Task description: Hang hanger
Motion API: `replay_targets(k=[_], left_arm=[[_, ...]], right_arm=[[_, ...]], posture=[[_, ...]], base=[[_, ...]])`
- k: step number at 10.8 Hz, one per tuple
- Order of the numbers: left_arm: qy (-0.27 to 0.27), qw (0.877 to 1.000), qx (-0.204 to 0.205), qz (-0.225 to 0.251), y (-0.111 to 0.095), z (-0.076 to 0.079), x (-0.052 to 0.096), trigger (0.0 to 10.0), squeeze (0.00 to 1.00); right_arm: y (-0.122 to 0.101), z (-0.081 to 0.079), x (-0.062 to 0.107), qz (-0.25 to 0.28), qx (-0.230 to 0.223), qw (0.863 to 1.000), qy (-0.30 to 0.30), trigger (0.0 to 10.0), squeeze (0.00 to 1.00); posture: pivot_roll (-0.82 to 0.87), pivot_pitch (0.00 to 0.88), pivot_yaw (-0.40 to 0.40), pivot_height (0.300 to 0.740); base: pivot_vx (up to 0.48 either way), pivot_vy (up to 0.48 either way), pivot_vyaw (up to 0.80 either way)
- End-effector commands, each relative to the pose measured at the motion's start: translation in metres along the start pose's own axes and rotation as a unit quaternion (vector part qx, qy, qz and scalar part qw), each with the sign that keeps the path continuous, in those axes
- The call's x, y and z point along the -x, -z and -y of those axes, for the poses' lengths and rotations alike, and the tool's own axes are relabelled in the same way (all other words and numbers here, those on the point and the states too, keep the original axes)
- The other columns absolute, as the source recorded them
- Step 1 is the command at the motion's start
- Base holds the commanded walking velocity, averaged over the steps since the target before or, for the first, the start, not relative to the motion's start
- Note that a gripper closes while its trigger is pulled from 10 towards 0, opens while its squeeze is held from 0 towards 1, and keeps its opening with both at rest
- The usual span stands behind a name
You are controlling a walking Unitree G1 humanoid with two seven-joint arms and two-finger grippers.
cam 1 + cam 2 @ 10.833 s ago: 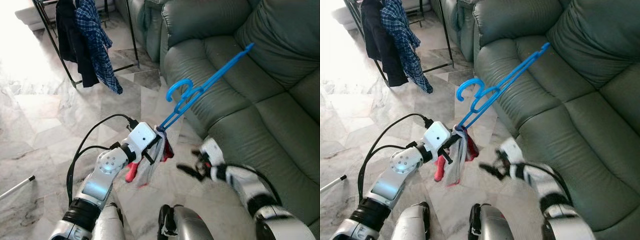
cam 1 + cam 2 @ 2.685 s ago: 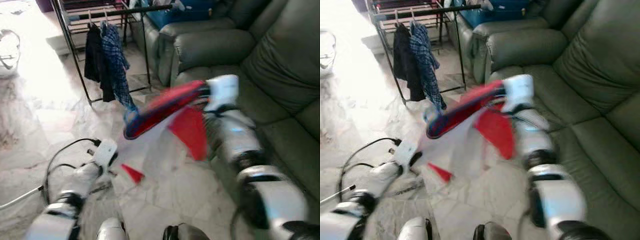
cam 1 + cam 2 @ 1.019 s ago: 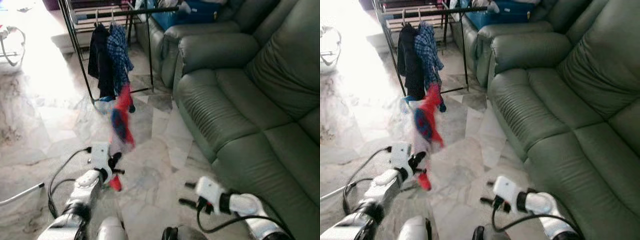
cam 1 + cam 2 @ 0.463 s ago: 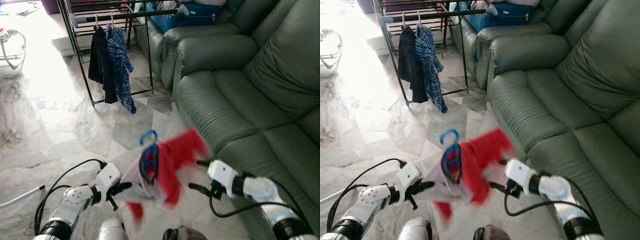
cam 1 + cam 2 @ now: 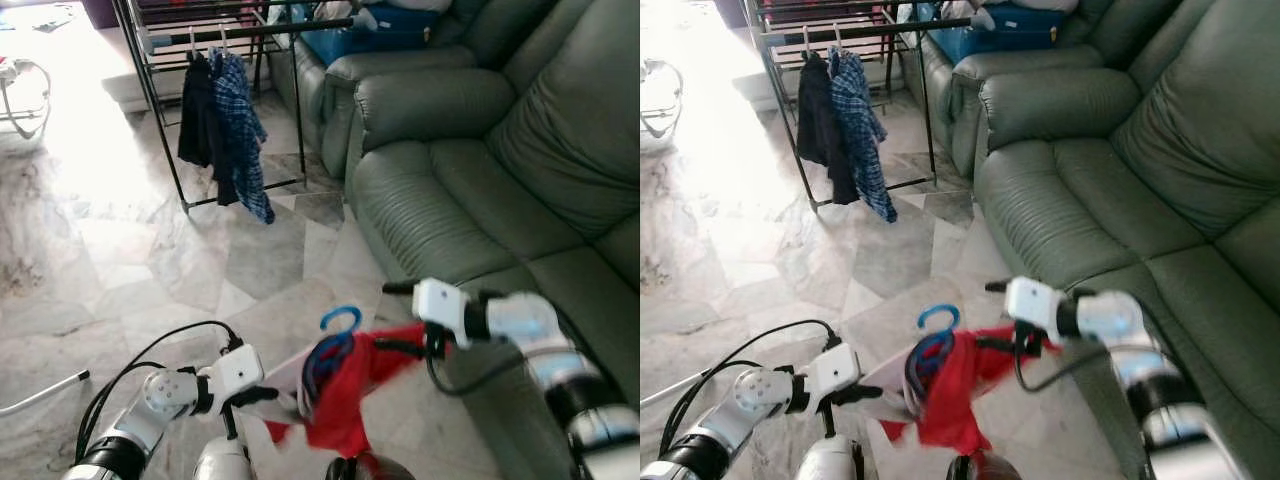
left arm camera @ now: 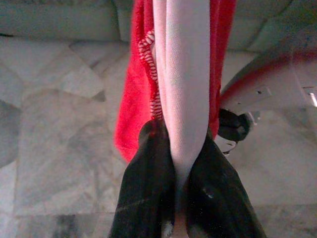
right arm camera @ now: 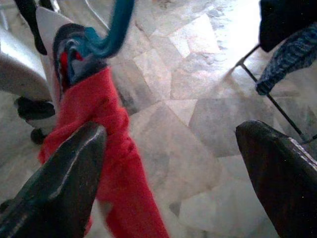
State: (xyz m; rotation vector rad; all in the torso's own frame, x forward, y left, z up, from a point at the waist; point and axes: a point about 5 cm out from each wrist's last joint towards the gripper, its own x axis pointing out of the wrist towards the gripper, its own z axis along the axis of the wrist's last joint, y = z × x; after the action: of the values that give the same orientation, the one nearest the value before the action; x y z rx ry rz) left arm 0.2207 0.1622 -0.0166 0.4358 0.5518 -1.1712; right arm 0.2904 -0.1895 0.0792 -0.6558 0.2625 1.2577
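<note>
While the right gripper (image 7: 168,173) is being held wide open beside it, a hanger (image 5: 333,335) with a red garment (image 5: 352,400) is being pinched by the left gripper (image 6: 179,183), well short of the rack (image 5: 160,90).

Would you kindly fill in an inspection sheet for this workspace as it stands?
Surface: marble floor, pale veined tiles.
Job's things: blue hanger carrying a red and white garment, low between the arms; clothes rack ahead holds a dark garment and a plaid shirt.
Clutter: white pole lying on the floor.
Grippers: left gripper shut on the garment; right gripper jaws wide open beside it.
Cables: black cable looping from the left arm.
Surroundings: green sofa to the right.
</note>
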Motion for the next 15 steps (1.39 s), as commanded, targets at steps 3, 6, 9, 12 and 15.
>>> replay_targets(k=[3,6,9,12,15], left_arm=[[0.016,0.998,-0.051,0.026,-0.017,-0.003,-0.002,10.0,0.00],[0.028,0.997,-0.065,0.037,-0.024,-0.002,-0.001,10.0,0.00],[0.039,0.996,-0.071,0.039,-0.026,0.000,0.000,10.0,0.00],[0.040,0.996,-0.072,0.041,-0.029,-0.001,-0.001,10.0,0.00],[0.036,0.996,-0.073,0.043,-0.030,-0.002,-0.001,10.0,0.00]], right_arm=[[0.010,-0.002,0.002,-0.057,-0.030,0.993,-0.100,10.0,0.98],[0.018,0.002,0.003,-0.104,-0.024,0.986,-0.128,4.4,0.00],[0.022,0.002,0.003,-0.124,-0.025,0.981,-0.145,0.0,0.00],[0.024,-0.004,-0.002,-0.126,-0.034,0.978,-0.165,0.0,0.00],[0.026,-0.007,-0.004,-0.120,-0.038,0.978,-0.164,0.0,0.00]], posture=[[-0.02,0.054,-0.058,0.740],[-0.01,0.058,-0.058,0.740],[0.00,0.056,-0.057,0.740],[0.00,0.052,-0.057,0.740],[0.00,0.054,-0.055,0.740]], base=[[0.000,0.000,0.00],[0.000,0.000,0.00],[0.000,0.000,0.00],[0.000,0.000,0.00],[0.000,0.000,0.00]])
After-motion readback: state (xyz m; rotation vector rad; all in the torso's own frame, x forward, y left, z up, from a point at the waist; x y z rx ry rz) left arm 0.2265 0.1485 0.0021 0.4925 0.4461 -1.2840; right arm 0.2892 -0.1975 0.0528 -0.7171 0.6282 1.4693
